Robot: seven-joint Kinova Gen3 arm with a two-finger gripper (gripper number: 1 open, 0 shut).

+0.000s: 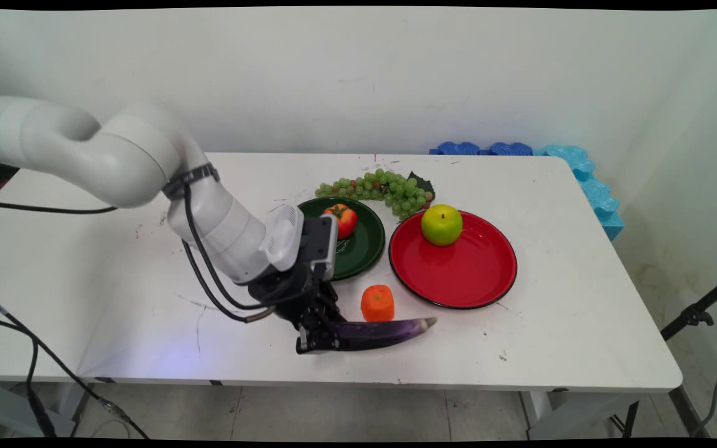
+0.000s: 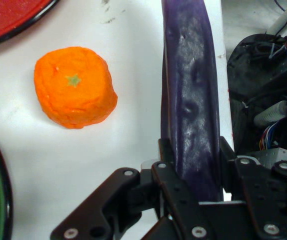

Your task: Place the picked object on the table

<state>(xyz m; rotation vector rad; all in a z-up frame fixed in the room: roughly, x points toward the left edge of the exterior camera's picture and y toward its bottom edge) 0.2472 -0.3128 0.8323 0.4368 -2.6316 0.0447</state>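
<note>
Hand view shows the gripper (image 2: 191,165) closed narrow on a long purple eggplant (image 2: 191,100), one finger pressed against each side of its thick end. Main view has the gripper (image 1: 315,336) low at the near middle of the white table (image 1: 84,280), with the eggplant (image 1: 383,330) held a little above the tabletop and its thin tip pointing right. An orange (image 1: 377,303) sits just beside the eggplant on its far side; in the hand view the orange (image 2: 75,86) is clearly apart from it. Farther back, left of centre, a green plate (image 1: 365,242) holds a red tomato (image 1: 343,219). Right of that, a red plate (image 1: 458,267) carries a green apple (image 1: 441,224) on its far part. A bunch of green grapes (image 1: 377,186) lies on the table behind both plates. Blue foam pieces (image 1: 582,174) line the table's far right corner.
</note>
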